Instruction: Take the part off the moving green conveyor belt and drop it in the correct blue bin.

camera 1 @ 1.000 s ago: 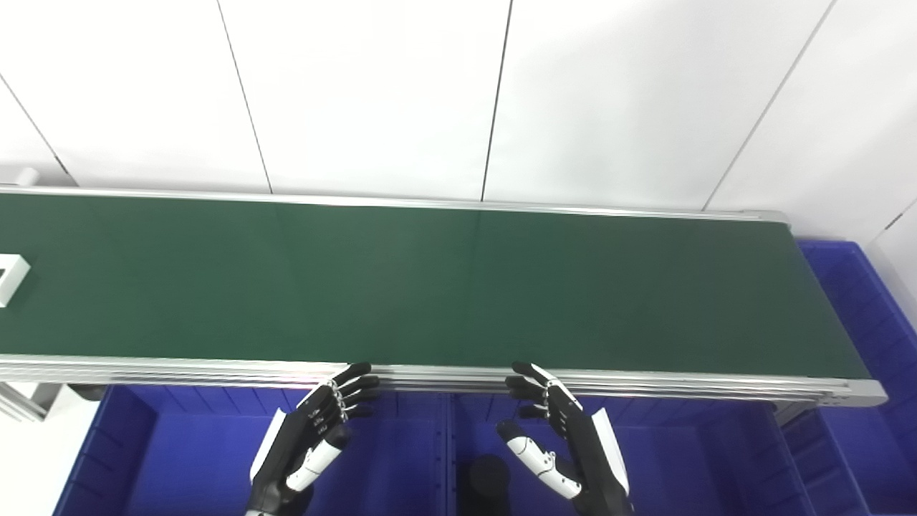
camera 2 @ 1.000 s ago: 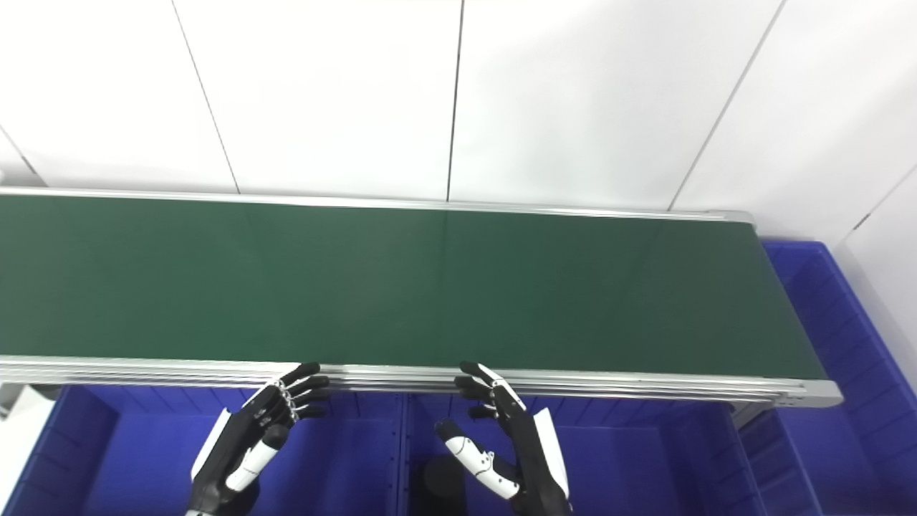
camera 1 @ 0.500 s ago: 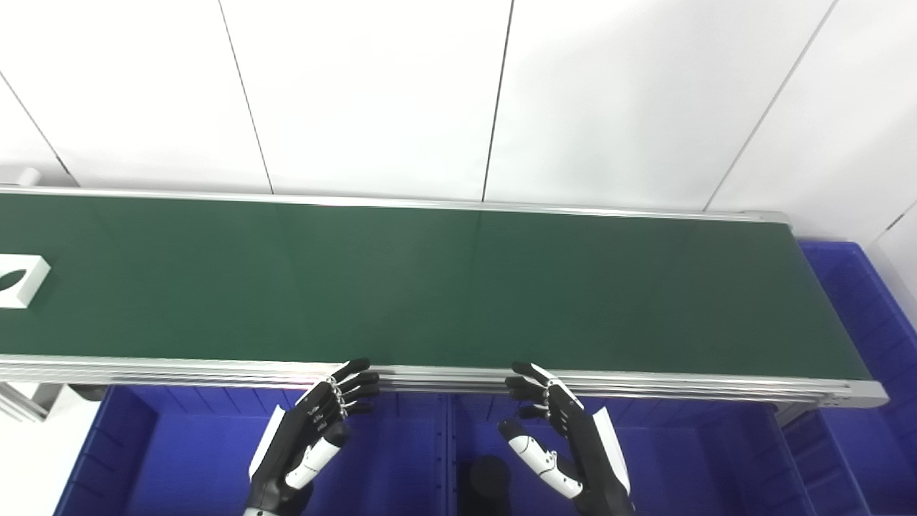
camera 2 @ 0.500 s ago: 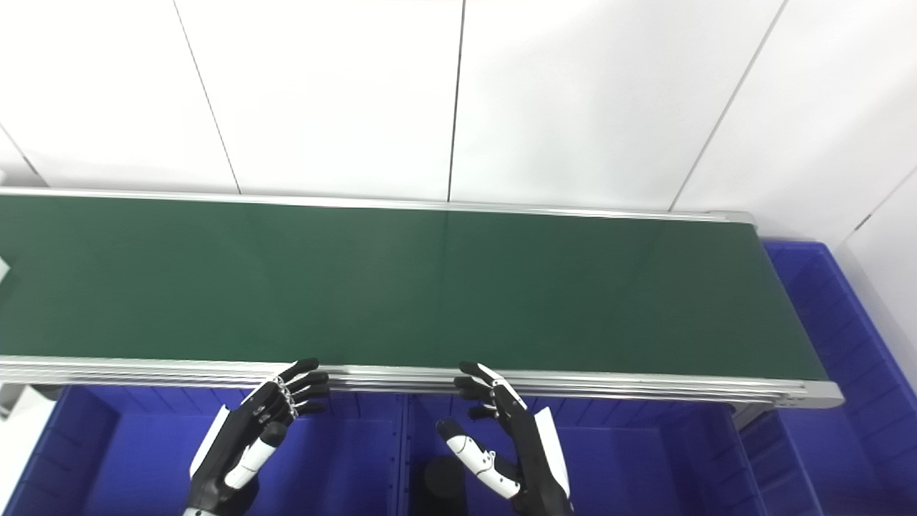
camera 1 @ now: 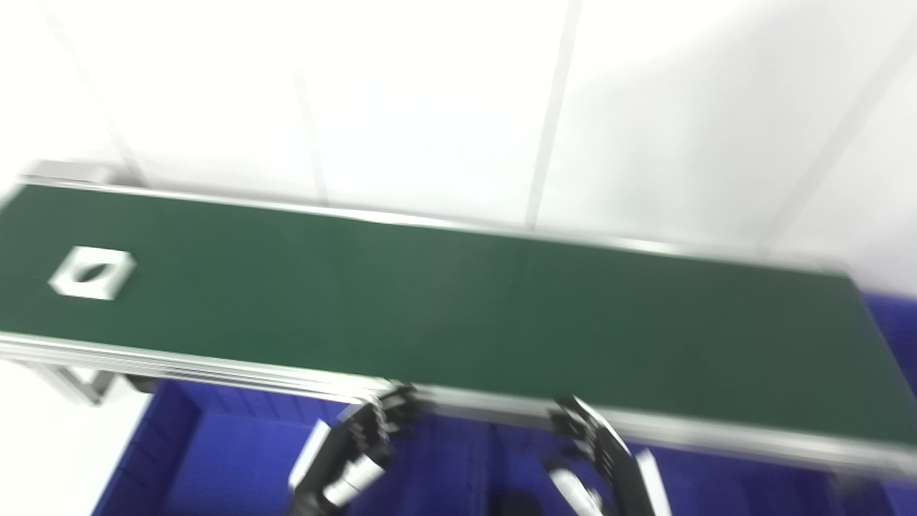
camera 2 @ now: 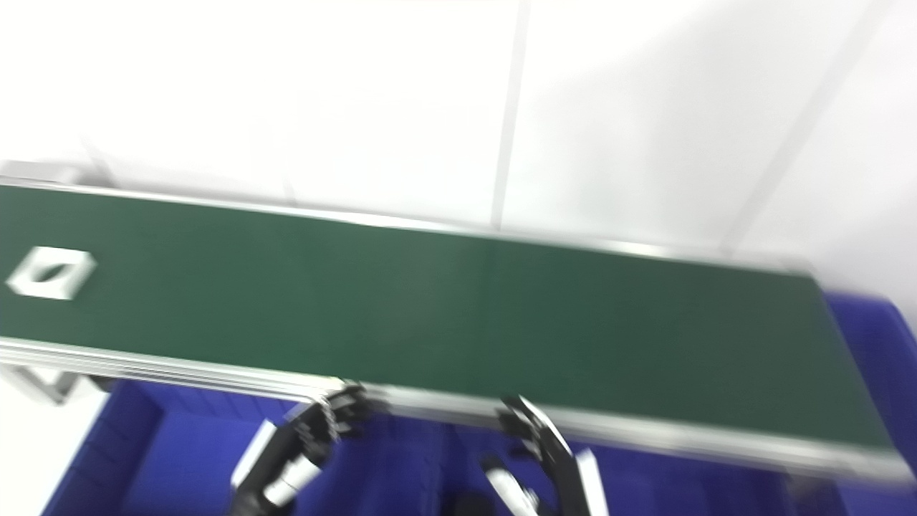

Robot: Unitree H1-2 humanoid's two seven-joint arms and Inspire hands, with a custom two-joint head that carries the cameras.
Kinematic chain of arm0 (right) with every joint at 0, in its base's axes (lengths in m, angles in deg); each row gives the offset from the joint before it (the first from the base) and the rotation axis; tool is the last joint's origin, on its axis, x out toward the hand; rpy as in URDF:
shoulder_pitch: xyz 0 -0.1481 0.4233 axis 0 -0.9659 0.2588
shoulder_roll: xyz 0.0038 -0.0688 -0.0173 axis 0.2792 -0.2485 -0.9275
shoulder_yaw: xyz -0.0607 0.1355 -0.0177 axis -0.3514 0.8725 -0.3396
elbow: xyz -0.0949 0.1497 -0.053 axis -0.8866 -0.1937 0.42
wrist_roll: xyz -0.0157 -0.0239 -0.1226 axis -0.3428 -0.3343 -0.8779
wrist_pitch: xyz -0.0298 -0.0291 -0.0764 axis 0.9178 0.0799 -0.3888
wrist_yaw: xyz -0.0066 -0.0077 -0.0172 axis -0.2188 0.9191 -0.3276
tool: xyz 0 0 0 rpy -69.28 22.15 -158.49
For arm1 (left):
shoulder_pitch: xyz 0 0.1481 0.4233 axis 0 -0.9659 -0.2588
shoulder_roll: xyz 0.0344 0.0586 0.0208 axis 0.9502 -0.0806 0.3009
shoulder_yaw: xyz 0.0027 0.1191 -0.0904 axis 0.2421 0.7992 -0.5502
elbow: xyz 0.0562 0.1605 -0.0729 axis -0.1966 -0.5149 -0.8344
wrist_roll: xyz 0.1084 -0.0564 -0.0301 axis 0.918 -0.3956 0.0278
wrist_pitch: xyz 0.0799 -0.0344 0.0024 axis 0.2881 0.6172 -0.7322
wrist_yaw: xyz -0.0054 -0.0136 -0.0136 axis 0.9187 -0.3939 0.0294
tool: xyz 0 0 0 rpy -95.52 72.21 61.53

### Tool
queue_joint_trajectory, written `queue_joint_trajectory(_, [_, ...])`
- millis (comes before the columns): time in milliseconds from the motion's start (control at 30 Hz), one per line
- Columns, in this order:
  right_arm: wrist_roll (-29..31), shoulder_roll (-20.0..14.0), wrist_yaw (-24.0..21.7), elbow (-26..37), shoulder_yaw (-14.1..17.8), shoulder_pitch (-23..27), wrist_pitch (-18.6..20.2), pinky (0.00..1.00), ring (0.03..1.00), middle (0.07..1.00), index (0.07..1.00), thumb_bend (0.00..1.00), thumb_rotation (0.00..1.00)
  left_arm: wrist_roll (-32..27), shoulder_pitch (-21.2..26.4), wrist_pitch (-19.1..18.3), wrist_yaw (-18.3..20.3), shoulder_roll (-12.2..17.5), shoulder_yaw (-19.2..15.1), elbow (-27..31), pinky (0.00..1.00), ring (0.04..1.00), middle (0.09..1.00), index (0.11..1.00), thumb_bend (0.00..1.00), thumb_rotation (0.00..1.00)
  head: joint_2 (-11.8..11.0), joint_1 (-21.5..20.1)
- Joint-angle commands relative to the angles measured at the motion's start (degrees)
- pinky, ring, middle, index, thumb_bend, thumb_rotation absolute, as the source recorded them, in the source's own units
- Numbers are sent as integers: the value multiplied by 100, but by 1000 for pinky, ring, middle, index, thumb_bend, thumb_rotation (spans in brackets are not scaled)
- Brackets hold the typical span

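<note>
A white square part (camera 1: 93, 272) with an oval hole lies flat on the green conveyor belt (camera 1: 458, 308) at its far left end; the right eye view shows the part (camera 2: 51, 273) too. Both pictures are blurred. My left hand (camera 1: 358, 448) hangs below the belt's near rail, over a blue bin, fingers spread and holding nothing. My right hand (camera 1: 602, 459) hangs to its right, also below the rail, fingers apart and empty. Both hands are far to the right of the part.
Blue bins (camera 1: 215, 459) line the space below the belt's near edge, and another blue bin (camera 2: 870, 330) sits past the belt's right end. A white panelled wall (camera 1: 458, 100) stands behind the belt. The conveyor's metal leg (camera 1: 71, 383) shows at lower left.
The whole picture has shifted and tilted, so the camera turned left. The white part has ridden further onto the belt, rightward from the left edge. Both hands keep their place below the rail.
</note>
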Motion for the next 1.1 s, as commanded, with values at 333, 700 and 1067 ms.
queue_joint_trajectory(333, [61, -8, -7, 197, 55, 8, -136, 657, 750, 778, 841, 453, 711, 166, 146, 225, -96, -121, 56, -56, 633, 704, 722, 758, 952, 618, -328, 641])
queue_joint_trajectory(700, [117, -46, -42, 91, 66, 77, -113, 664, 750, 784, 854, 399, 689, 204, 195, 209, -195, -152, 55, -118, 612, 687, 715, 742, 978, 587, -457, 805])
queue_joint_trajectory(1067, [276, 19, -49, 60, 71, 96, -12, 724, 796, 813, 889, 367, 726, 179, 253, 331, -142, -95, 80, -140, 634, 703, 731, 747, 977, 575, -617, 1254])
